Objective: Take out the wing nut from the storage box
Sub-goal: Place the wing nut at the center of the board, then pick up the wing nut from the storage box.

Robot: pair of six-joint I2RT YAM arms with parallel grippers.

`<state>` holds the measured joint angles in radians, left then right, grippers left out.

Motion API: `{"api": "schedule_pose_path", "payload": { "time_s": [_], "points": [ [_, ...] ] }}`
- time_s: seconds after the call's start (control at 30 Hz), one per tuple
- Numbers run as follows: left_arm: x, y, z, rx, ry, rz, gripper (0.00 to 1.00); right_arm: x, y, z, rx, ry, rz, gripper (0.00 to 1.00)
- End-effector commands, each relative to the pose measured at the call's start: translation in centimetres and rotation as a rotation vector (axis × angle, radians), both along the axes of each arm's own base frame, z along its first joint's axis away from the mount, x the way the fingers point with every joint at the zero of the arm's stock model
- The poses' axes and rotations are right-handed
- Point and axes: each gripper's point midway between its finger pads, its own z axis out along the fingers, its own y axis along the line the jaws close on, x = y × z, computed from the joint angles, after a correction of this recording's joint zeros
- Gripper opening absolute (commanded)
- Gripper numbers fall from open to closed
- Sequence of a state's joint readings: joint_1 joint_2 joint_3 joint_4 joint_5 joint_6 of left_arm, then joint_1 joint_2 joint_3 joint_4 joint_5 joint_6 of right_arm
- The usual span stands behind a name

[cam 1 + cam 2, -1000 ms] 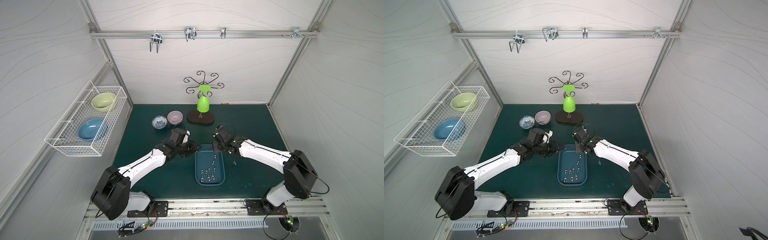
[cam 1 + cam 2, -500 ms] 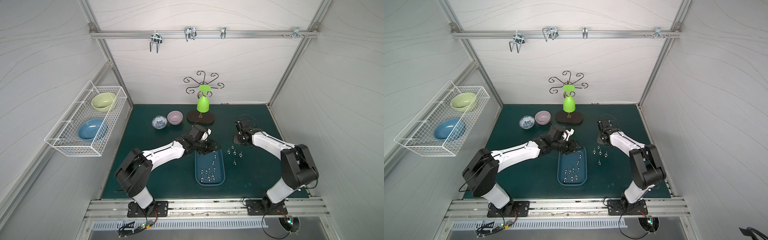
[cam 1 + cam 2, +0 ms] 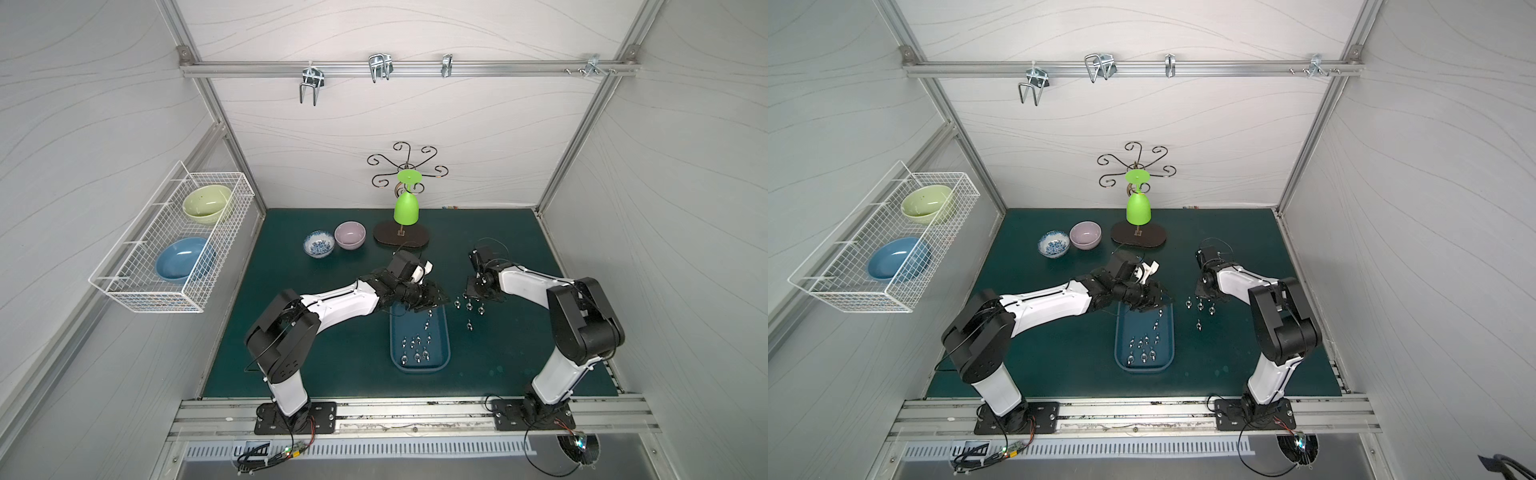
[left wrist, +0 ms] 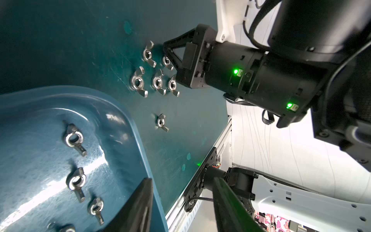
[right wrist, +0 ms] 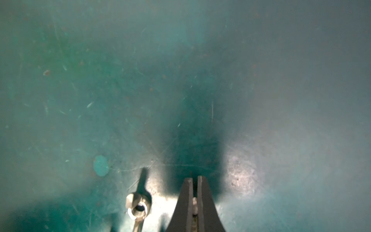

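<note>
— Reporting on the right gripper [image 5: 194, 180]: its jaws are pressing together on a small pale wing nut [image 5: 194, 201], low over the green mat [image 5: 80, 80].

— Neighbours?

— It is hovering just beside the loose nuts [image 4: 138, 81], which are lying flat, bores up, to the right of the storage box [image 3: 440, 332].

— Left gripper?

— The left gripper [image 4: 181, 180] is hanging half apart over the box's far end, gripping nothing.

— Box attitude?

— It is lying between the arms, long axis running from the bases toward the back wall, boxed nuts [image 3: 417, 353] inside. The pinched nut's heading: cannot tell.
</note>
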<state>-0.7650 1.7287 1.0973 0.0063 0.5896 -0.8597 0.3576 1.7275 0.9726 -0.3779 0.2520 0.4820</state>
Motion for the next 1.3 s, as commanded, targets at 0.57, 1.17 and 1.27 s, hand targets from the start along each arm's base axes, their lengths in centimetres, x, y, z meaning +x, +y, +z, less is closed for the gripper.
{"api": "schedule_pose_path", "payload": {
  "time_s": [0.57,1.17,1.27],
  "points": [
    [-0.5,2.0,1.8,-0.006,-0.08,0.025,0.53,-1.2,1.7,7.6,0.051,-0.185,0.057,0.28],
    [-0.2,18.2,-2.5,0.132,0.008,0.458,0.54,-15.5,20.1,4.5,0.041,-0.058,0.542,0.3],
    [-0.5,18.2,-2.6,0.133,0.011,0.448,0.54,-16.0,20.1,3.5,0.025,-0.03,0.541,0.3]
  ]
}}
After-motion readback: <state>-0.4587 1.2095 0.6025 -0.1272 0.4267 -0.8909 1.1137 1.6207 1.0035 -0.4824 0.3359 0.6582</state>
